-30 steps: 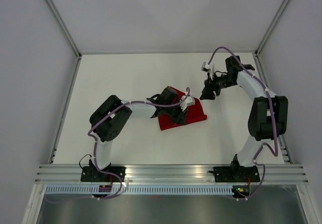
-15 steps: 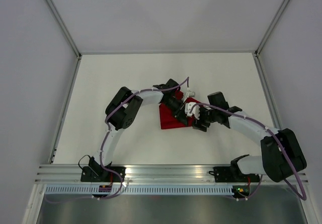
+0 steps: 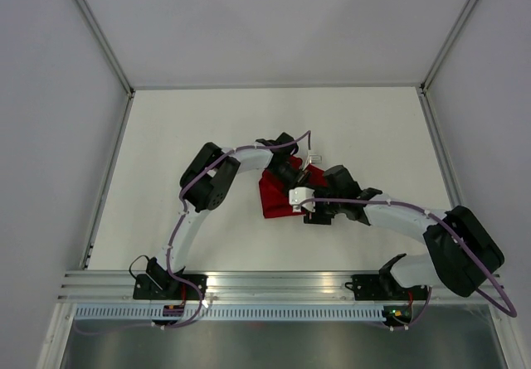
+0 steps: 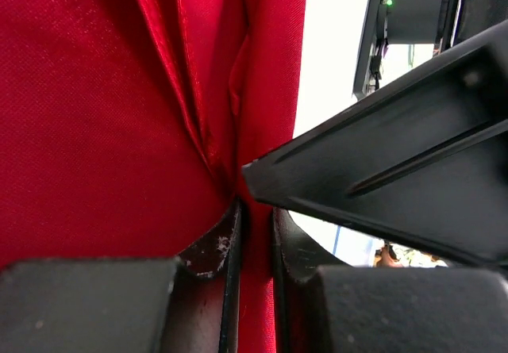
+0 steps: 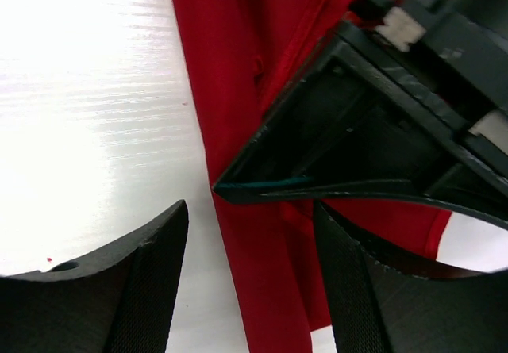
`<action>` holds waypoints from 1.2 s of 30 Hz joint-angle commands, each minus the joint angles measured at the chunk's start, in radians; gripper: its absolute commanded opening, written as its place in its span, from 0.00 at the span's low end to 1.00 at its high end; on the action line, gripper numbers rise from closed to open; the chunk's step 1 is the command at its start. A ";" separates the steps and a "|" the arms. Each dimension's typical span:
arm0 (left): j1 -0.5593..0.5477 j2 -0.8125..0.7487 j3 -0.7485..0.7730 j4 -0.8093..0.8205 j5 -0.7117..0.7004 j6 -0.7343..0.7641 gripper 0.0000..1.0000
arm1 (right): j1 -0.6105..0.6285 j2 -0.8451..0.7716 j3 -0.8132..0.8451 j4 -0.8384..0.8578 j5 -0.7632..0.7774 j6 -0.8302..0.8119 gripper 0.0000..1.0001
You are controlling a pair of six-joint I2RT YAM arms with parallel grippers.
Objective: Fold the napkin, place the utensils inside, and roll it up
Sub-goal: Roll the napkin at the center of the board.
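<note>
The red napkin (image 3: pixel 274 196) lies bunched at the table's middle, mostly covered by both grippers. My left gripper (image 3: pixel 292 172) reaches it from the far side. Its jaws (image 4: pixel 255 220) are shut on a raised fold of the napkin (image 4: pixel 103 107). My right gripper (image 3: pixel 309 209) comes in from the near right. It is open (image 5: pixel 250 278) and straddles the napkin's folded edge (image 5: pixel 258 258), with the left gripper's black finger (image 5: pixel 357 147) just ahead of it. No utensils are in view.
The white tabletop (image 3: pixel 191 128) is bounded by metal rails and grey walls. The two arms arch toward each other over the middle, and their grippers stand almost in contact. The arm bases sit on the aluminium rail (image 3: pixel 282 284) at the near edge.
My right arm has swung from the far right down to the napkin's near right edge, and its jaws have opened wider. The left gripper has shifted slightly toward the near side, still holding the cloth.
</note>
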 commanded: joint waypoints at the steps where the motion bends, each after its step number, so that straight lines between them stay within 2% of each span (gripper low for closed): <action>1: -0.003 0.066 -0.013 -0.059 -0.160 -0.003 0.02 | 0.028 0.026 -0.009 0.031 0.032 -0.018 0.69; 5: -0.003 0.062 -0.011 -0.061 -0.155 0.000 0.03 | 0.042 0.057 0.010 0.002 0.036 -0.026 0.61; 9: -0.003 0.035 -0.017 -0.061 -0.160 0.009 0.09 | 0.042 0.106 0.037 -0.038 0.041 -0.026 0.42; 11: -0.003 0.023 -0.017 -0.062 -0.170 0.008 0.16 | 0.043 0.115 0.048 -0.050 0.039 -0.025 0.38; 12: -0.003 0.009 -0.016 -0.061 -0.173 0.008 0.19 | 0.042 0.123 0.054 -0.068 0.035 -0.023 0.31; 14: -0.003 -0.012 -0.009 -0.056 -0.198 0.000 0.29 | 0.042 0.138 0.076 -0.093 0.021 -0.022 0.25; 17: 0.000 -0.063 -0.009 -0.032 -0.233 -0.015 0.38 | 0.042 0.161 0.106 -0.150 0.010 -0.034 0.23; 22: 0.006 -0.171 -0.011 0.011 -0.308 -0.041 0.45 | 0.014 0.221 0.174 -0.275 -0.057 -0.058 0.20; 29: 0.065 -0.289 -0.034 0.084 -0.550 -0.164 0.46 | -0.079 0.350 0.348 -0.516 -0.227 -0.127 0.18; 36: 0.129 -0.493 -0.248 0.263 -0.722 -0.264 0.46 | -0.165 0.514 0.508 -0.735 -0.326 -0.222 0.19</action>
